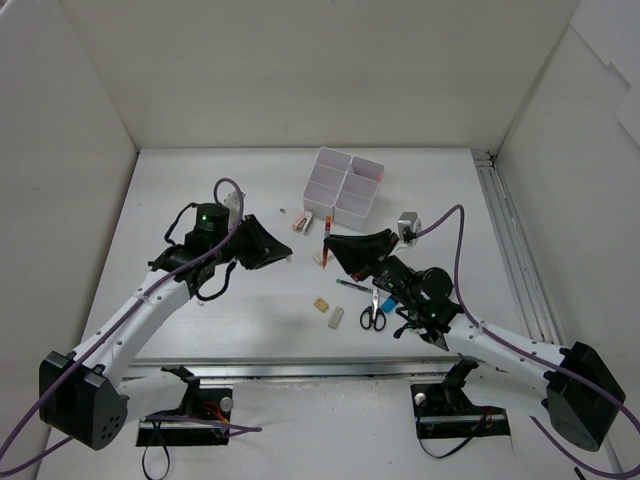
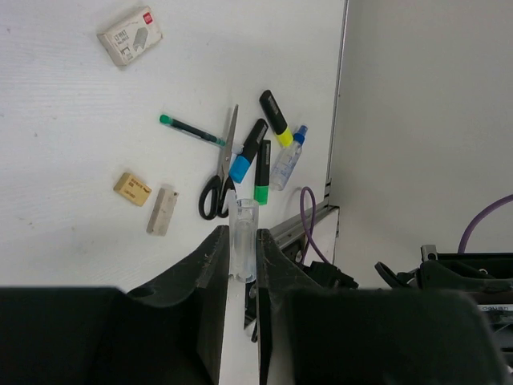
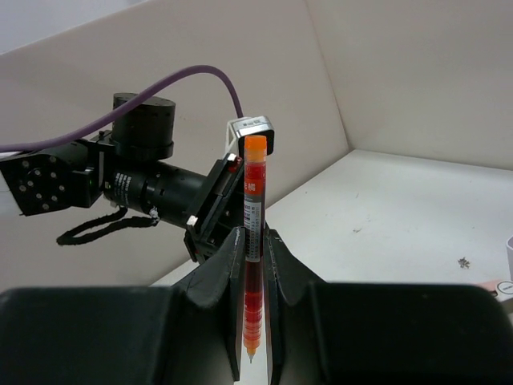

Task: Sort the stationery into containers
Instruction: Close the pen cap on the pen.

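Note:
My right gripper (image 1: 332, 243) is shut on a red pen (image 1: 327, 235), held upright with its bare tip pointing down; it shows clearly in the right wrist view (image 3: 254, 184). My left gripper (image 1: 278, 252), just left of it, is shut on a clear pen cap (image 2: 244, 241). The white containers (image 1: 345, 185) stand at the back centre. On the table lie black-handled scissors (image 2: 218, 180), a green-ended dark pen (image 2: 192, 131), blue (image 2: 247, 152), green (image 2: 262, 172) and yellow (image 2: 275, 118) highlighters, a blue-capped glue bottle (image 2: 287, 158), a tan eraser (image 2: 132, 188) and a white eraser (image 2: 163, 211).
A small box (image 2: 130, 36) lies near the containers, with a small pink piece (image 1: 298, 224) beside it. A metal rail (image 1: 300, 367) runs along the table's near edge and another (image 1: 510, 250) along the right side. White walls enclose the table.

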Controlling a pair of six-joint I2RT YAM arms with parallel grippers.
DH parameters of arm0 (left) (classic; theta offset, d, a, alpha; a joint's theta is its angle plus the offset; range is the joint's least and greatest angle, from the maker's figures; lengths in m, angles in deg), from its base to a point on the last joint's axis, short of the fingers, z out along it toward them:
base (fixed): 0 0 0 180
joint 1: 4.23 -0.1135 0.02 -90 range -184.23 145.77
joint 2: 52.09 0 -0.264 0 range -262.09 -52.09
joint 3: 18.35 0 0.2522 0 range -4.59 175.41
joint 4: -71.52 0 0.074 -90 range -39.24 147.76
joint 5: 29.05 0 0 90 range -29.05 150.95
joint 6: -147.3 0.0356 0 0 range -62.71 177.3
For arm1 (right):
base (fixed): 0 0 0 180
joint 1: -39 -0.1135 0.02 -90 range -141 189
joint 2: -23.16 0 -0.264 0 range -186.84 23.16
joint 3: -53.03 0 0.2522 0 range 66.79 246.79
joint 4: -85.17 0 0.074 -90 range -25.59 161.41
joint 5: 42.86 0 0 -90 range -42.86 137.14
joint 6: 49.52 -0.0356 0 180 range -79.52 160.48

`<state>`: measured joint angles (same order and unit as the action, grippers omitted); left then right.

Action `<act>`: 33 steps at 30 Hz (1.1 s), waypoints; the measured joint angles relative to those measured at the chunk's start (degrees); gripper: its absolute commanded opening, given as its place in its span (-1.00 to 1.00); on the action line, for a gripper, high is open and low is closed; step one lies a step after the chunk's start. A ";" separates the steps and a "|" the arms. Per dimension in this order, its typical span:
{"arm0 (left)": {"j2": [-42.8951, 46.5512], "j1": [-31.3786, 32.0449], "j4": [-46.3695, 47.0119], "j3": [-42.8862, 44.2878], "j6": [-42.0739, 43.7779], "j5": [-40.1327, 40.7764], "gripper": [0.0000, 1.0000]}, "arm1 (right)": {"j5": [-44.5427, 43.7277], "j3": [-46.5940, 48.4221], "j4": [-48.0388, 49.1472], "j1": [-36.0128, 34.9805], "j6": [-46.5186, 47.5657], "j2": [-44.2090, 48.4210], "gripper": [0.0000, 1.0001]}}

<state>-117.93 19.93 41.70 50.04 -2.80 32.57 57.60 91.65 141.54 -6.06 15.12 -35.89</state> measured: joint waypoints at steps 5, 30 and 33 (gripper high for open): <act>-1.25 -0.13 2.89 0.00 2.73 -4.94 -1.00 | -0.15 -0.02 0.02 -0.04 0.61 0.00 -1.00; 6.45 4.92 24.13 -13.05 40.44 -19.17 -1.00 | -9.01 3.04 0.90 -0.92 -5.03 -8.94 -1.00; 6.29 4.92 26.84 -13.42 40.19 -18.03 -1.00 | -10.71 3.04 0.83 -1.57 -6.64 -10.71 -1.00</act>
<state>-111.63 24.85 68.54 36.62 37.39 14.54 46.89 94.69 142.37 -7.63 8.47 -46.60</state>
